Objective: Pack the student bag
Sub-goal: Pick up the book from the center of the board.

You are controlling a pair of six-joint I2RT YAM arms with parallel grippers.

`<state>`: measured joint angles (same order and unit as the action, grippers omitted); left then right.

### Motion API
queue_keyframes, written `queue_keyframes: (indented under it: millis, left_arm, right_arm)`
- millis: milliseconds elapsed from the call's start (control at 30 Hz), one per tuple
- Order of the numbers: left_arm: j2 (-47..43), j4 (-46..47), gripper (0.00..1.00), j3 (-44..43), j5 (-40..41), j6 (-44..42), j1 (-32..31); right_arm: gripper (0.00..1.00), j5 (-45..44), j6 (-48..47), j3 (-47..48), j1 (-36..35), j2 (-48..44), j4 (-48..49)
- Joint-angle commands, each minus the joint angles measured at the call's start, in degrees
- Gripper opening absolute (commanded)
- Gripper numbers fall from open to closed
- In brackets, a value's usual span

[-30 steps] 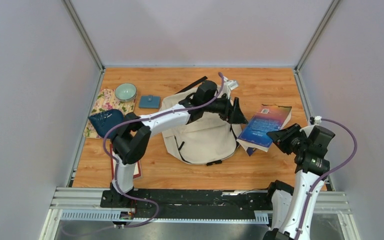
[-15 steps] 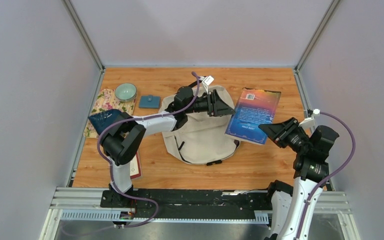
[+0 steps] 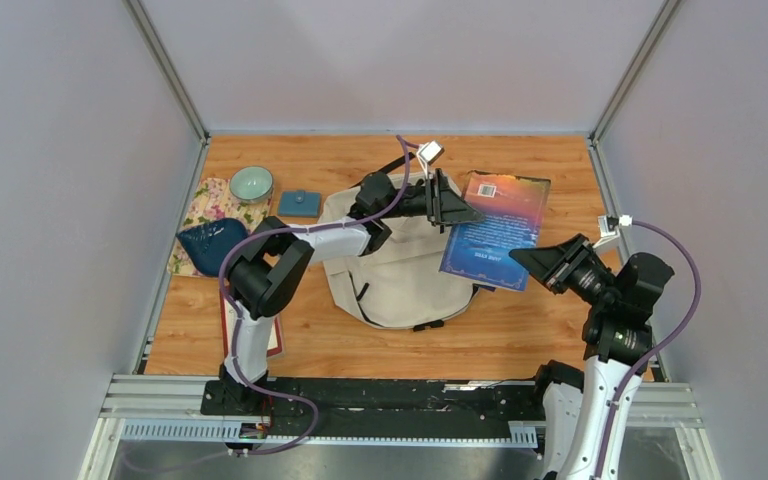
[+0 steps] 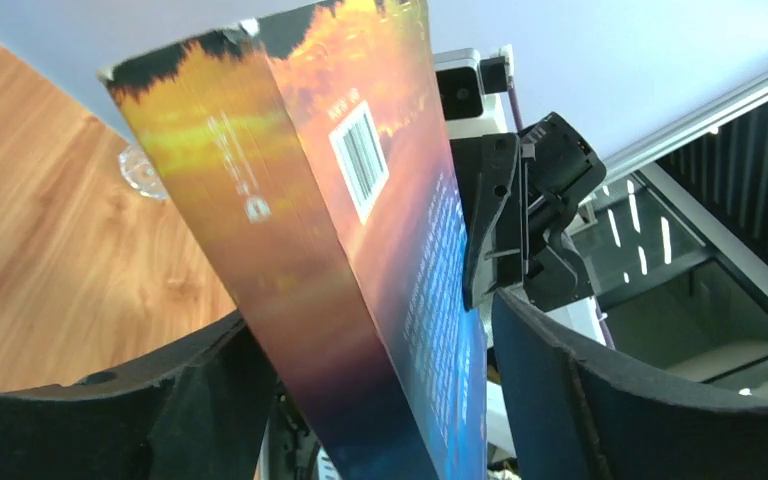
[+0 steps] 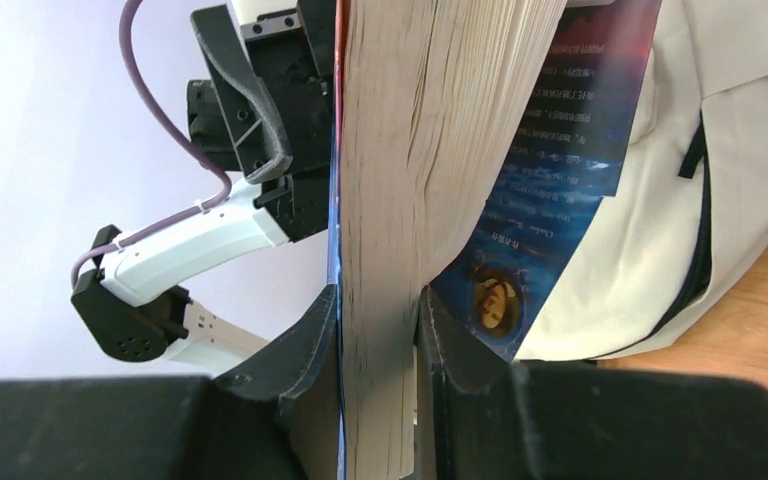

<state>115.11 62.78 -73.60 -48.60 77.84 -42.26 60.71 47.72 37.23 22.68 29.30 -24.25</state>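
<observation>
The cream student bag lies flat mid-table, and its side also shows in the right wrist view. A thick paperback book with a blue-orange cover hangs over the bag's right edge. My right gripper is shut on its near edge, both fingers pressed on the page block at the gripper. My left gripper is open. The book's spine sits between its spread fingers, with a gap to the right finger.
At the back left stand a teal bowl on a floral cloth, a small blue pouch and a dark blue item. A red-edged flat item lies near the left arm's base. Grey walls enclose the table.
The right gripper has raised the book off the table and carried it left over the bag's edge. The left gripper has drawn back, turned, and now straddles the book's spine.
</observation>
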Motion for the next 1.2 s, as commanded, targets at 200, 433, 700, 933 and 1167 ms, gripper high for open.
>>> queue_keyframes:
  millis: [200,433,700,933,1167]
  left_arm:
    - [-0.6,5.1,0.0,-1.3,-3.2,2.9,-0.7]
    - [-11.0,6.8,0.0,15.8,1.5,2.5,6.8]
    - [-16.6,10.5,0.0,20.3,4.7,5.9,9.0]
    - [-18.8,11.6,0.41,21.3,11.5,9.7,9.0]
    - [-20.8,11.0,0.15,22.4,16.4,8.4,8.5]
  right_arm:
    - [0.3,-3.6,-10.0,5.3,-1.2,0.2,-6.4]
    - [0.89,-21.8,-15.6,10.0,-1.2,-2.5,-20.0]
    - [0.92,-10.7,-10.2,1.1,-1.3,-6.6,-15.9]
    - [0.93,-6.8,-3.6,-4.4,-3.0,-8.6,-11.3]
    - [0.93,-10.1,8.6,-8.7,-9.2,-9.5,-1.3]
